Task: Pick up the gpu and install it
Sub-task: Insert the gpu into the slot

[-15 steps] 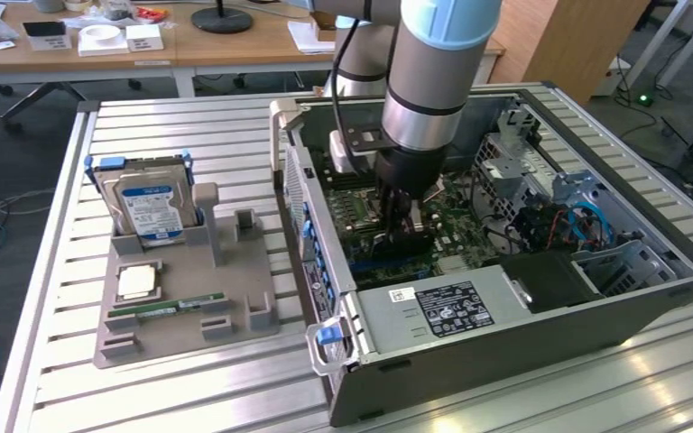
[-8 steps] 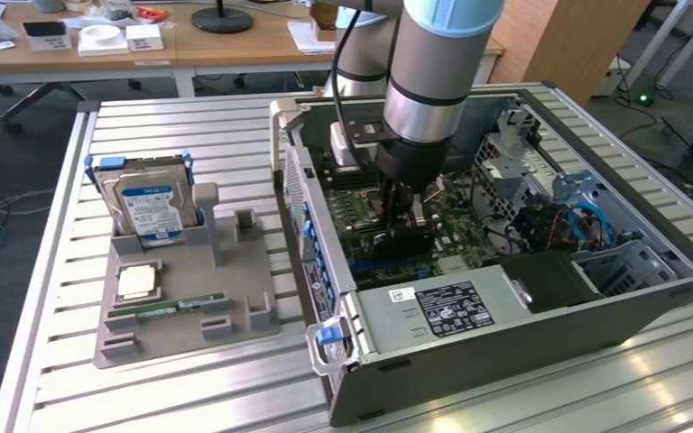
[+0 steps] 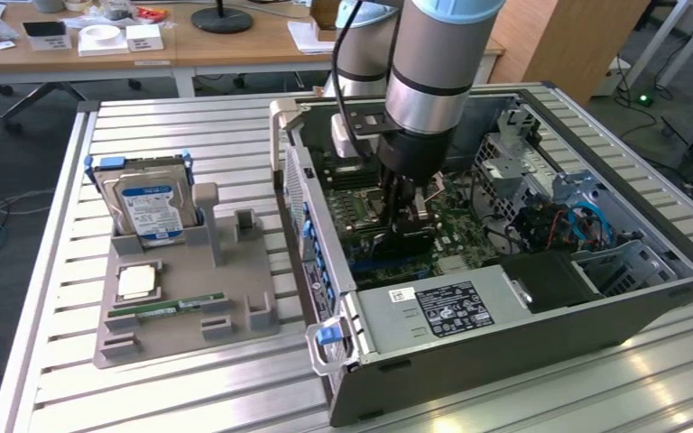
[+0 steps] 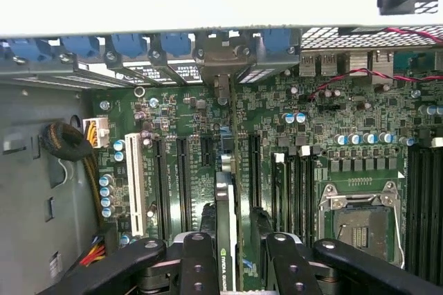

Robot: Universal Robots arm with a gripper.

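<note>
The gpu (image 4: 224,205) shows edge-on as a thin dark card with a green-lettered label, standing upright over the green motherboard (image 4: 332,122). Its silvery bracket (image 4: 221,66) meets the slot openings in the case's back wall. My gripper (image 4: 235,246) is part open over the card's upper edge, one black finger on each side. In the exterior view my gripper (image 3: 404,212) reaches straight down into the open computer case (image 3: 479,316), with the gpu (image 3: 397,242) dark below the fingers, low over the board.
A grey holder (image 3: 184,298) on the exterior view's left carries an upright hard drive (image 3: 152,209), a small green memory stick (image 3: 178,307) and a square chip (image 3: 137,282). Case walls, a power supply (image 3: 437,311), cables (image 3: 563,225) and the CPU socket (image 4: 360,219) surround the card.
</note>
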